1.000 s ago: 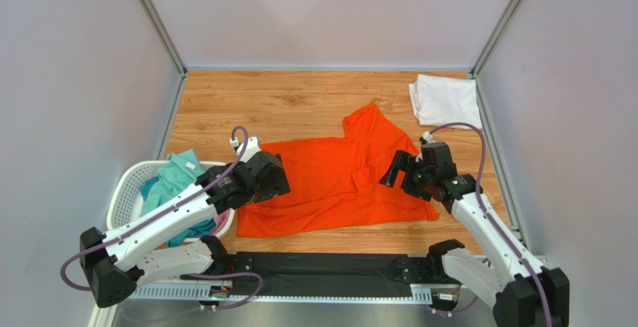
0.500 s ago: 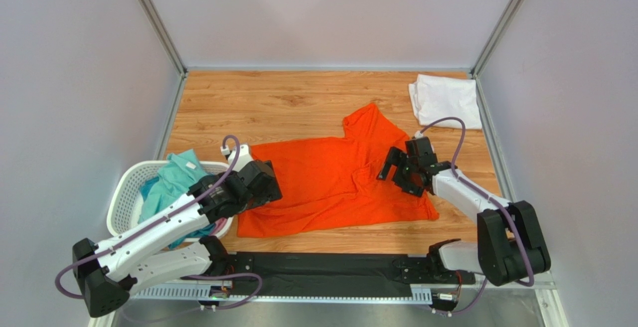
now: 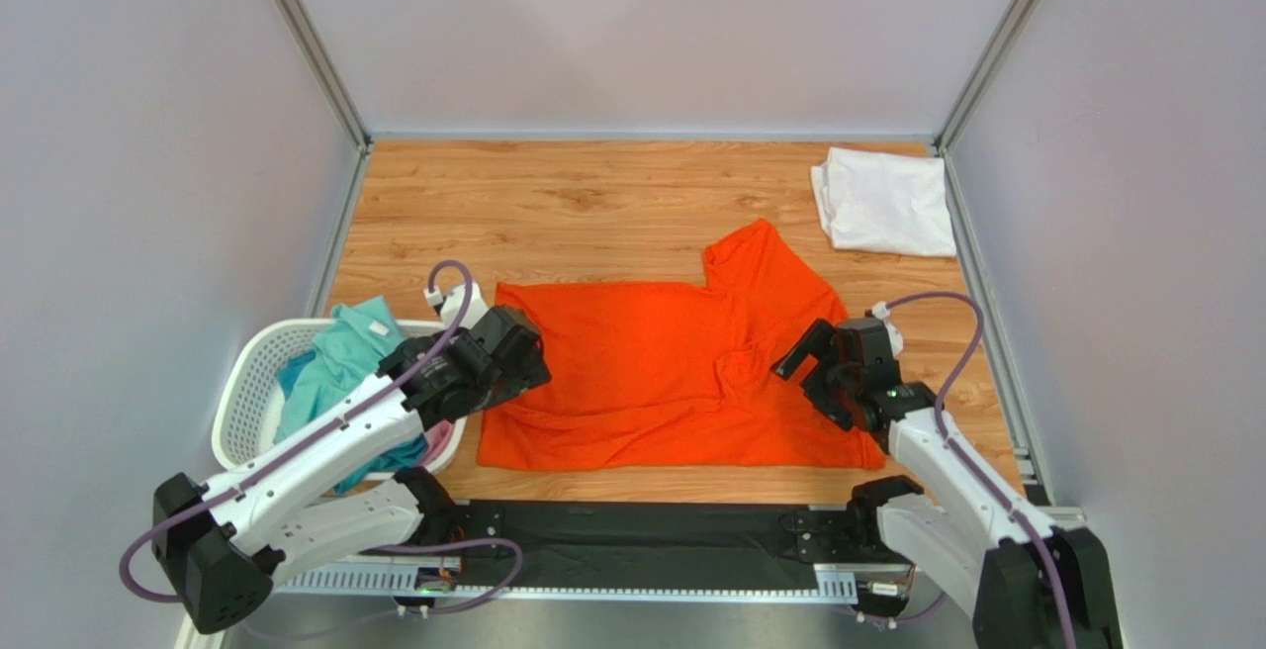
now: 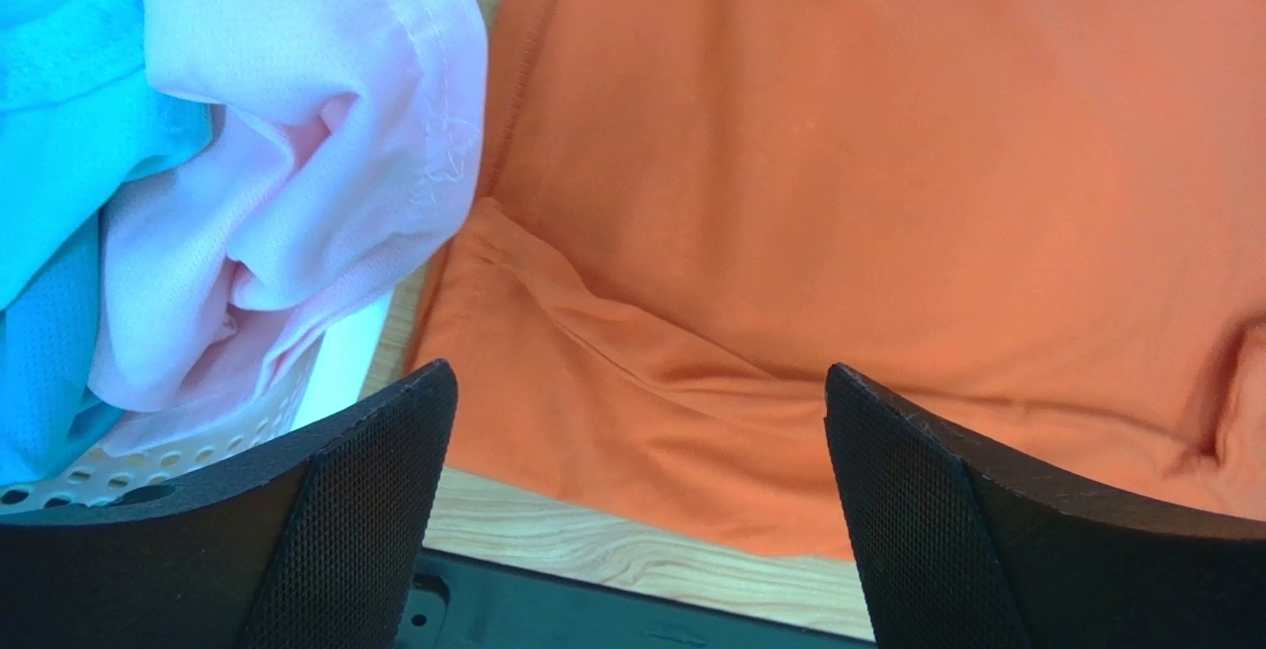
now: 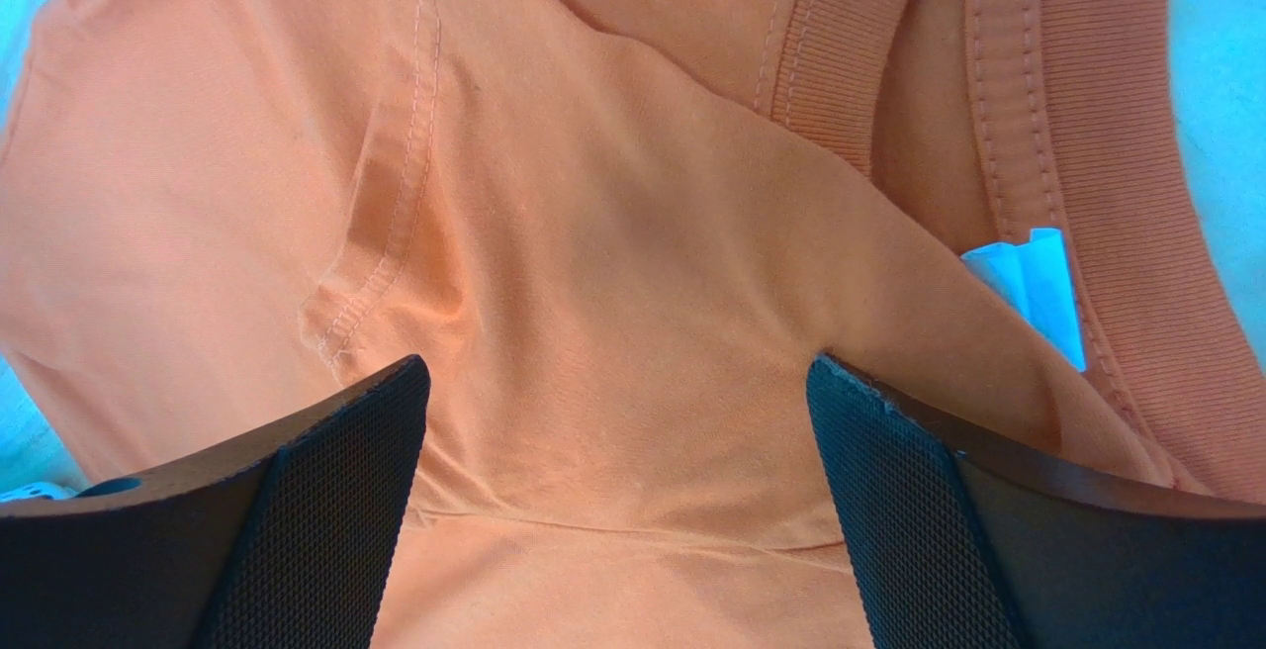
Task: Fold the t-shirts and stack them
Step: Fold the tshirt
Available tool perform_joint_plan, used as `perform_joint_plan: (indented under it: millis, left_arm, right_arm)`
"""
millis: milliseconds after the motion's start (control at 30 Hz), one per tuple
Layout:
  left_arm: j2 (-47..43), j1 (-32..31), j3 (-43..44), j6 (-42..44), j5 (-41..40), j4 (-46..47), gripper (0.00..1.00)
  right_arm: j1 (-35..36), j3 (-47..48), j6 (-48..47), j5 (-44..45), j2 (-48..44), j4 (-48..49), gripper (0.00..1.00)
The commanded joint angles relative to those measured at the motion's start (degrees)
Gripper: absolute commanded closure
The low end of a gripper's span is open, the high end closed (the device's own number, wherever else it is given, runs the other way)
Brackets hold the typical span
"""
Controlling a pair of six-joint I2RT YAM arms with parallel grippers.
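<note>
The bright orange t-shirt [image 3: 654, 375] lies spread on the wooden table, creased near its collar [image 5: 1026, 115]. My left gripper [image 3: 513, 360] hovers open over its left near corner [image 4: 595, 397], beside the basket. At the shirt's right side, by the collar and shoulder seam, my right gripper [image 3: 815, 367] stands open just above the cloth [image 5: 595, 234]. Nothing is between either pair of fingers. A folded white t-shirt [image 3: 887, 201] lies at the back right. Teal [image 3: 345, 352] and pink [image 4: 297, 160] shirts sit in the basket.
The white mesh laundry basket [image 3: 245, 382] stands at the left near edge, its rim [image 4: 349, 375] close to my left fingers. A black rail [image 3: 639, 531] runs along the near edge. Grey walls enclose the table on three sides.
The orange shirt has shifted right and lies flatter, its near hem straighter. My right gripper moved nearer and to the right; the left gripper drew slightly left. Both stayed open.
</note>
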Motion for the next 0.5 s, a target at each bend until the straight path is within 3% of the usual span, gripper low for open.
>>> perform_joint_plan:
  millis: [0, 133, 333, 467]
  left_arm:
    - [1.3, 2.6, 2.1, 2.6, 0.7, 1.7, 0.00]
    - [3.9, 6.6, 4.4, 6.7, 3.2, 4.6, 0.00]
    - [14.3, 13.3, 14.3, 12.1, 4.9, 4.6, 0.00]
    - [22.5, 17.1, 21.5, 15.0, 6.3, 4.6, 0.00]
  right_arm:
    - [-0.4, -2.8, 3.1, 3.7, -6.6, -10.9, 0.00]
    - [-0.3, 0.9, -3.1, 5.5, -13.2, -11.8, 0.00]
    - [-0.3, 18.4, -12.5, 6.9, -9.7, -19.1, 0.00]
    - [-0.3, 20.8, -12.5, 8.7, -9.1, -20.4, 0.00]
